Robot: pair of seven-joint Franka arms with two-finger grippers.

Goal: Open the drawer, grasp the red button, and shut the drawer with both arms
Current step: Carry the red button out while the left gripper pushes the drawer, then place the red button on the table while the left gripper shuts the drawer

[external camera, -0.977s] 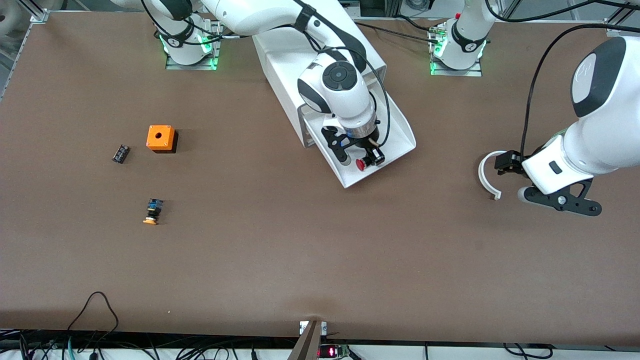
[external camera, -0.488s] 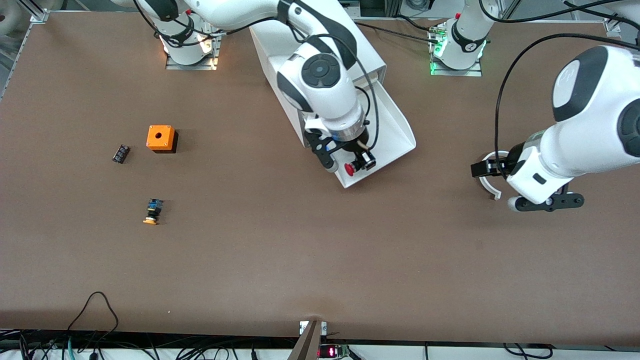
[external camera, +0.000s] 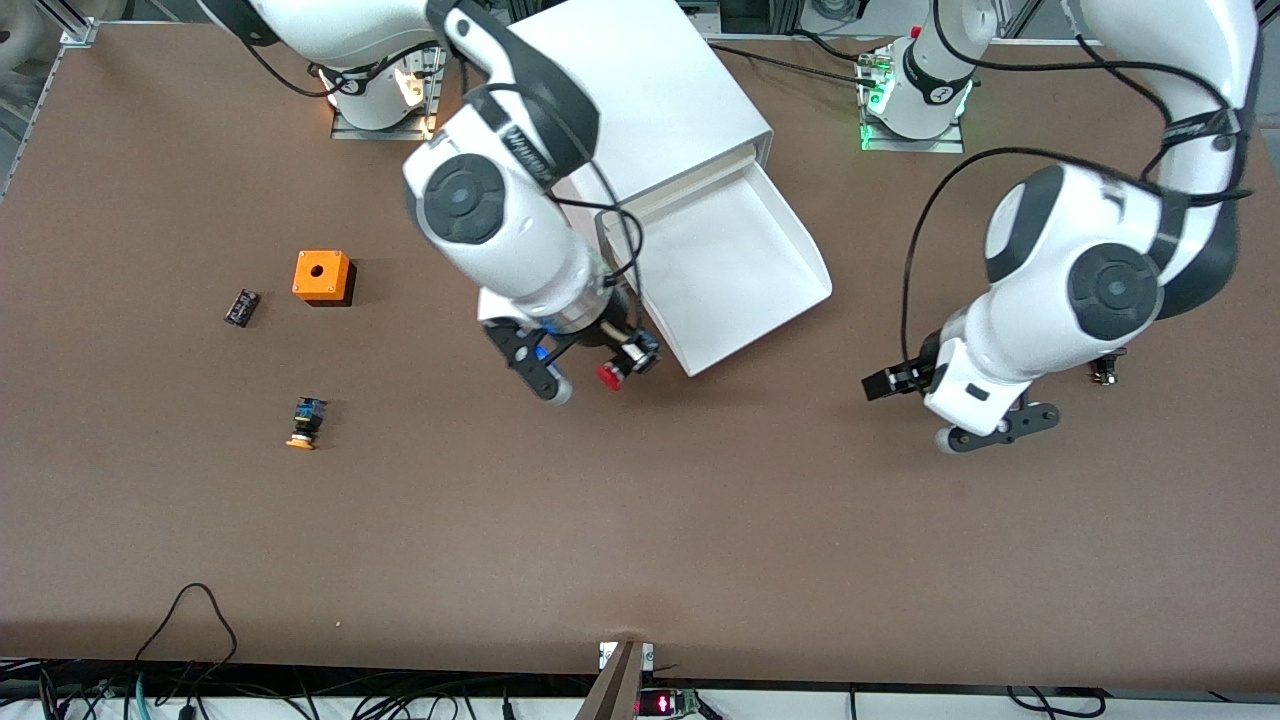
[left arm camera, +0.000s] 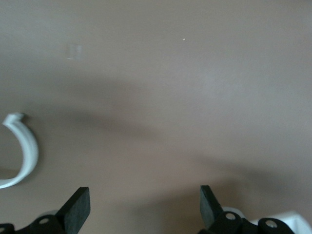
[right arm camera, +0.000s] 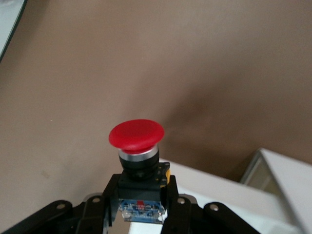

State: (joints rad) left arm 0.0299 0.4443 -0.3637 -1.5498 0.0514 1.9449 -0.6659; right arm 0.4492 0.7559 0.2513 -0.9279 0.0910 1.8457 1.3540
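Observation:
The drawer (external camera: 735,255) is pulled out of the white cabinet (external camera: 650,90), and its tray is empty. My right gripper (external camera: 612,362) is shut on the button (external camera: 610,377) and holds it over the table beside the drawer's front corner, toward the right arm's end. In the right wrist view the red cap (right arm camera: 136,134) points away from the right gripper (right arm camera: 141,197), whose fingers clamp the black-and-blue body. My left gripper (external camera: 888,384) is open and empty over bare table, toward the left arm's end from the drawer. In the left wrist view the left gripper (left arm camera: 143,204) has nothing between its fingers.
An orange cube with a hole (external camera: 322,276), an orange-capped button (external camera: 305,423) and a small black part (external camera: 241,307) lie toward the right arm's end. A white curved ring (left arm camera: 27,151) lies near the left gripper. A small dark part (external camera: 1103,372) lies under the left arm.
My right gripper lifted the button out of the drawer and carried it off the tray toward the right arm's end. My left gripper moved from the white ring toward the drawer.

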